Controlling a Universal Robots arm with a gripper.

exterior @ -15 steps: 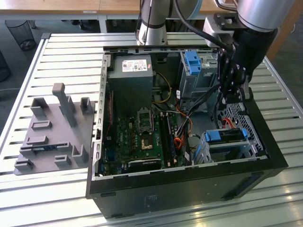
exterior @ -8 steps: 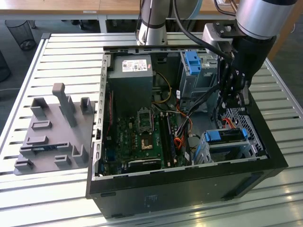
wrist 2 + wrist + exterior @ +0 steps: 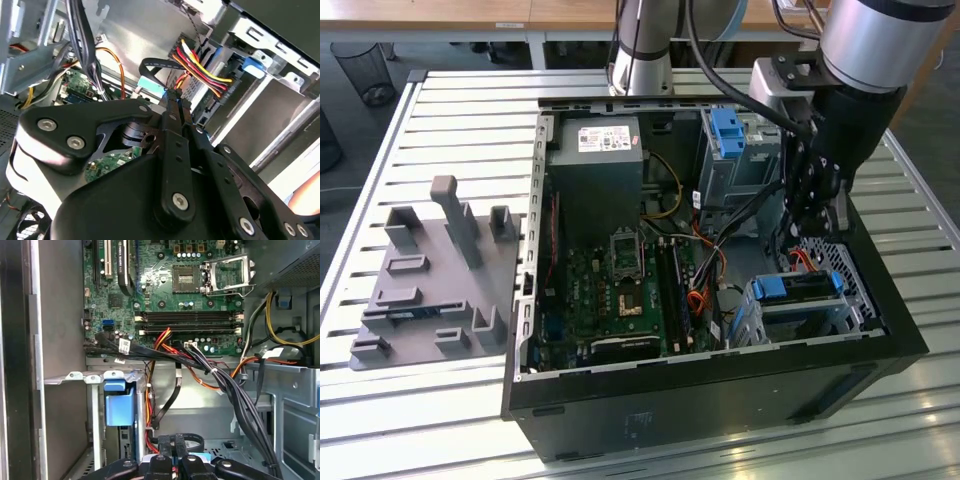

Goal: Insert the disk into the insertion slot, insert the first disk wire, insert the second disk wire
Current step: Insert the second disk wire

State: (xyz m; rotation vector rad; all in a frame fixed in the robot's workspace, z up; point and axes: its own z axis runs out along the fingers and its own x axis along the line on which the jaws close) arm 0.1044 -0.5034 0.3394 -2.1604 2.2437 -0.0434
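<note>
In the exterior view, a slatted metal counter (image 3: 440,110) is seen carrying an open computer case (image 3: 720,380) and a grey fixture block (image 3: 435,280). The disk (image 3: 798,286) is seated in the insertion slot (image 3: 820,315), the gripper (image 3: 817,205) poised just above. In the second wrist view, the jaws are pressed together beside a multicoloured wire bundle (image 3: 205,70). In the first wrist view, the motherboard (image 3: 170,285) is shown.

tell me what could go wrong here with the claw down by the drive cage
The claw looks pinched on a small connector near the multicoloured power wires; a slight misalignment could bend the plug. Loose black cables run beside the arm and might snag. The disk already sits in the insertion slot, so a hard push could shift it.
</note>
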